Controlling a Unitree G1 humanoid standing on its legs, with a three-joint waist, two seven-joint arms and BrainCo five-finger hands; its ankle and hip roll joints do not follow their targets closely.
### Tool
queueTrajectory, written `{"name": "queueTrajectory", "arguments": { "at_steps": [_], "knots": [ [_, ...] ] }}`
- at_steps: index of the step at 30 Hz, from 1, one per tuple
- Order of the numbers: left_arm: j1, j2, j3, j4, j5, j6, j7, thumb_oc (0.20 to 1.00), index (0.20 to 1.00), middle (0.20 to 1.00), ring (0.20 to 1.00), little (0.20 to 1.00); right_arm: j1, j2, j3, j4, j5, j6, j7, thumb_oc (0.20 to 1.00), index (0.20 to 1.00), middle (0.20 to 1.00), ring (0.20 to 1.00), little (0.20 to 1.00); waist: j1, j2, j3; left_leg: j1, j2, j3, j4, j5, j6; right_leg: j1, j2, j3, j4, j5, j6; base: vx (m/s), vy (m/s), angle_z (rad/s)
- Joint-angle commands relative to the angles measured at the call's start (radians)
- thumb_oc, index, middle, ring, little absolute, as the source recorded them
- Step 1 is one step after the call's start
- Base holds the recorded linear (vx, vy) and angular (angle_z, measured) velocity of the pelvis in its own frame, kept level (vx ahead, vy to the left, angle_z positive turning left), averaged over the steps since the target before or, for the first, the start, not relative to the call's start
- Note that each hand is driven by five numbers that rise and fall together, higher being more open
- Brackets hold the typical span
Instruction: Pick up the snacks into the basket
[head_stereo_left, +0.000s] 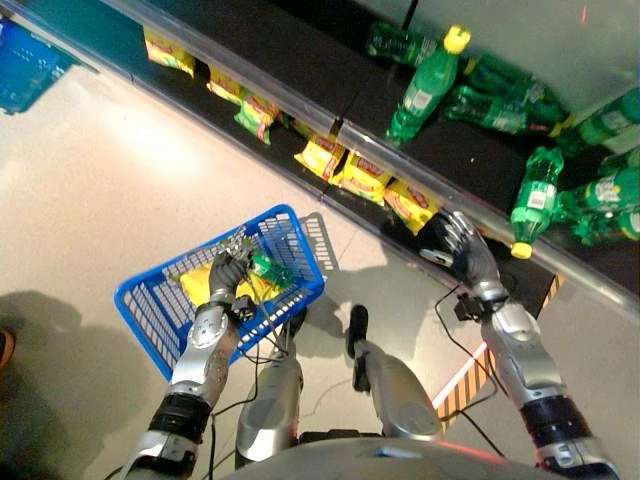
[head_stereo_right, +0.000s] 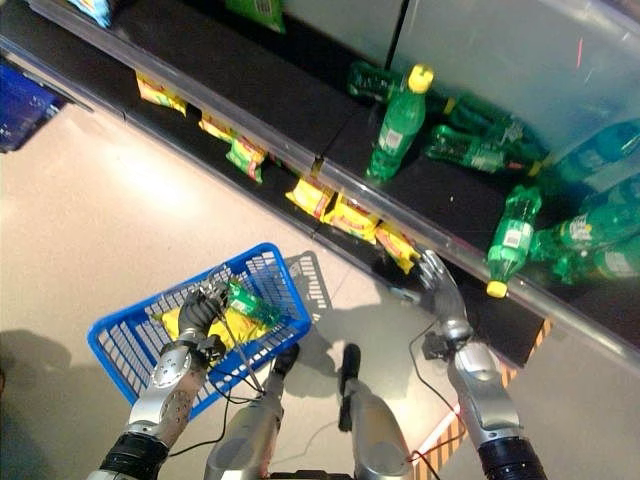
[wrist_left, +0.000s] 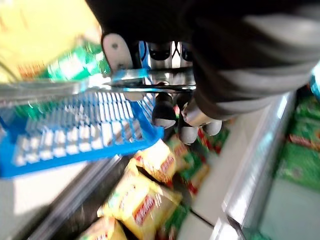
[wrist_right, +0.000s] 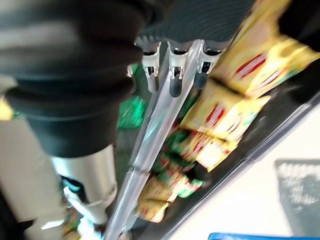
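In the left eye view the left hand (head_stereo_left: 228, 272) hangs over the blue basket (head_stereo_left: 150, 305), its fingers curled round the basket's metal handle. The basket hangs above the pale floor (head_stereo_left: 100, 180) and holds a yellow snack bag (head_stereo_left: 205, 285) and a green bottle (head_stereo_left: 270, 268). The right hand (head_stereo_left: 455, 245) sits at the near edge of the low dark shelf (head_stereo_left: 330, 80), just right of the nearest yellow snack bag on the shelf (head_stereo_left: 410, 205), its fingers spread and straight. More yellow snack bags (head_stereo_left: 345, 170) lie in a row along the shelf edge to the left. Green bottles (head_stereo_left: 500, 105) lie on the far right part of the shelf, two of them with yellow caps.

In the right eye view the same layout shows: the basket near left, the row of snack bags along the shelf front, and the right hand with straight fingers reaching up to the shelf edge beside the nearest bag.

In the left wrist view the fingers (wrist_left: 164, 112) are clamped on the thin metal handle (wrist_left: 150, 86) of the basket, whose blue grid wall lies just past them. Yellow snack bags show beyond, on the shelf.

In the right wrist view the fingers (wrist_right: 173, 80) point straight out, apart, over the shelf's clear front rail (wrist_right: 150, 140). Yellow snack bags lie just beyond the fingertips; I cannot tell whether they touch.
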Motion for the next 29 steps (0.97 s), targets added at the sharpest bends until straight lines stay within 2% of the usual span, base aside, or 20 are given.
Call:
{"name": "queueTrajectory", "arguments": {
  "at_steps": [1, 2, 3, 4, 5, 6, 7, 8, 9, 10, 11, 14, 19, 22, 29],
  "knots": [
    [0.023, -0.046, 0.026, -0.024, 0.050, -0.101, -0.065, 0.200, 0.200, 0.200, 0.200, 0.200, 0.059, -0.050, -0.012, 0.176, -0.112, -0.029, -0.083, 1.000, 1.000, 1.000, 1.000, 1.000, -0.031, 0.021, -0.203, 0.025, -0.055, 0.046, -0.014, -0.047, 0.030, 0.004, -0.024, 0.021, -0.024, -0.042, 0.091, 0.08, -0.038, -0.31],
    [0.031, -0.063, 0.034, 0.046, 0.066, -0.094, -0.067, 0.200, 0.200, 0.200, 0.200, 0.200, 0.055, -0.031, -0.012, 0.348, -0.158, -0.005, -0.127, 1.000, 1.000, 1.000, 1.000, 1.000, -0.031, 0.027, -0.228, 0.039, -0.054, 0.050, -0.014, -0.050, 0.029, 0.026, -0.024, 0.024, -0.038, -0.038, 0.090, 0.03, -0.024, -0.27],
    [0.030, -0.063, 0.034, 0.047, 0.066, -0.095, -0.068, 0.200, 0.200, 0.200, 0.200, 0.200, 0.053, -0.031, -0.012, 0.350, -0.158, -0.007, -0.127, 1.000, 1.000, 1.000, 1.000, 1.000, -0.031, 0.027, -0.227, 0.040, -0.054, 0.050, -0.014, -0.050, 0.029, 0.028, -0.024, 0.024, -0.039, -0.037, 0.090, 0.08, -0.050, -0.18],
    [0.037, -0.065, 0.018, 0.128, 0.127, -0.090, -0.059, 0.200, 0.200, 0.200, 0.200, 0.200, 0.043, 0.002, -0.019, 0.522, -0.124, 0.007, -0.144, 1.000, 1.000, 1.000, 1.000, 1.000, -0.035, 0.033, -0.248, 0.054, -0.052, 0.053, -0.012, -0.056, 0.029, 0.045, -0.022, 0.029, -0.047, -0.036, 0.089, 0.05, -0.024, 0.04],
    [0.035, -0.065, 0.019, 0.129, 0.128, -0.092, -0.059, 0.200, 0.200, 0.200, 0.200, 0.200, 0.041, 0.002, -0.018, 0.526, -0.123, 0.005, -0.144, 1.000, 1.000, 1.000, 1.000, 1.000, -0.035, 0.033, -0.247, 0.055, -0.052, 0.054, -0.013, -0.057, 0.029, 0.046, -0.022, 0.029, -0.048, -0.036, 0.089, 0.10, -0.046, 0.07],
    [0.007, -0.085, 0.007, 0.323, 0.158, -0.066, -0.053, 0.200, 0.200, 0.200, 0.200, 0.200, 0.007, 0.043, -0.039, 0.732, -0.084, 0.024, -0.171, 1.000, 1.000, 1.000, 1.000, 1.000, -0.041, 0.041, -0.264, 0.075, -0.047, 0.065, -0.011, -0.066, 0.030, 0.066, -0.018, 0.040, -0.053, -0.038, 0.087, 0.05, -0.020, -0.05],
    [0.005, -0.086, 0.007, 0.324, 0.157, -0.066, -0.053, 0.200, 0.200, 0.200, 0.200, 0.200, 0.005, 0.043, -0.039, 0.734, -0.084, 0.024, -0.171, 1.000, 1.000, 1.000, 1.000, 1.000, -0.041, 0.041, -0.264, 0.071, -0.048, 0.064, -0.012, -0.063, 0.030, 0.063, -0.019, 0.040, -0.054, -0.036, 0.088, 0.10, -0.039, -0.16],
    [-0.018, -0.089, 0.002, 0.459, 0.196, -0.060, -0.045, 0.200, 0.200, 0.200, 0.200, 0.200, -0.017, 0.056, -0.037, 0.855, -0.094, 0.051, -0.178, 1.000, 1.000, 1.000, 1.000, 1.000, -0.044, 0.048, -0.285, 0.082, -0.044, 0.071, -0.012, -0.068, 0.029, 0.077, -0.018, 0.046, -0.062, -0.038, 0.086, 0.05, -0.018, -0.20],
    [-0.021, -0.089, 0.003, 0.462, 0.196, -0.062, -0.045, 0.200, 0.200, 0.200, 0.200, 0.200, -0.019, 0.056, -0.037, 0.856, -0.094, 0.050, -0.178, 1.000, 1.000, 1.000, 1.000, 1.000, -0.044, 0.048, -0.283, 0.083, -0.044, 0.071, -0.012, -0.068, 0.029, 0.078, -0.017, 0.046, -0.063, -0.038, 0.086, 0.11, -0.036, -0.16],
    [-0.028, -0.096, -0.003, 0.563, 0.219, -0.050, -0.048, 0.200, 0.200, 0.200, 0.200, 0.200, -0.024, 0.054, -0.044, 0.915, -0.106, 0.065, -0.187, 1.000, 1.000, 1.000, 1.000, 1.000, -0.049, 0.053, -0.301, 0.095, -0.039, 0.078, -0.015, -0.072, 0.028, 0.091, -0.016, 0.048, -0.069, -0.040, 0.083, 0.06, -0.017, -0.10],
    [-0.029, -0.096, -0.003, 0.563, 0.219, -0.051, -0.049, 0.200, 0.200, 0.200, 0.200, 0.200, -0.024, 0.054, -0.044, 0.915, -0.106, 0.065, -0.187, 1.000, 1.000, 1.000, 1.000, 1.000, -0.049, 0.053, -0.301, 0.095, -0.039, 0.078, -0.015, -0.073, 0.028, 0.091, -0.016, 0.048, -0.069, -0.039, 0.083, 0.08, -0.029, -0.14],
    [-0.020, -0.105, 0.002, 0.711, 0.286, -0.029, -0.063, 0.200, 0.200, 0.200, 0.200, 0.200, -0.025, 0.048, -0.045, 1.002, -0.131, 0.094, -0.185, 1.000, 1.000, 1.000, 1.000, 1.000, -0.053, 0.053, -0.326, 0.110, -0.036, 0.087, -0.018, -0.080, 0.030, 0.108, -0.014, 0.056, -0.077, -0.038, 0.081, 0.07, -0.038, -0.11],
    [-0.008, -0.099, 0.029, 0.842, 0.351, -0.001, -0.071, 0.200, 0.200, 0.200, 0.200, 0.200, -0.029, 0.050, -0.065, 1.036, -0.114, 0.103, -0.182, 1.000, 1.000, 1.000, 1.000, 1.000, -0.053, 0.051, -0.347, 0.126, -0.033, 0.099, -0.021, -0.088, 0.034, 0.124, -0.009, 0.064, -0.085, -0.039, 0.079, 0.05, -0.020, -0.05],
    [0.000, -0.097, 0.039, 0.886, 0.376, 0.010, -0.066, 0.200, 0.200, 0.200, 0.200, 0.200, -0.035, 0.051, -0.067, 1.046, -0.114, 0.107, -0.180, 1.000, 1.000, 1.000, 1.000, 1.000, -0.053, 0.050, -0.363, 0.132, -0.031, 0.108, -0.021, -0.095, 0.037, 0.131, -0.009, 0.067, -0.085, -0.043, 0.080, 0.06, -0.006, -0.04],
    [0.009, -0.106, 0.008, 0.858, 0.390, -0.004, -0.086, 0.200, 0.200, 0.200, 0.200, 0.200, -0.039, 0.049, -0.069, 1.042, -0.099, 0.104, -0.181, 1.000, 1.000, 1.000, 1.000, 1.000, -0.064, 0.054, -0.380, 0.143, -0.026, 0.122, -0.021, -0.105, 0.039, 0.141, -0.008, 0.078, -0.085, -0.048, 0.080, 0.02, -0.004, -0.06]
  ]
}}
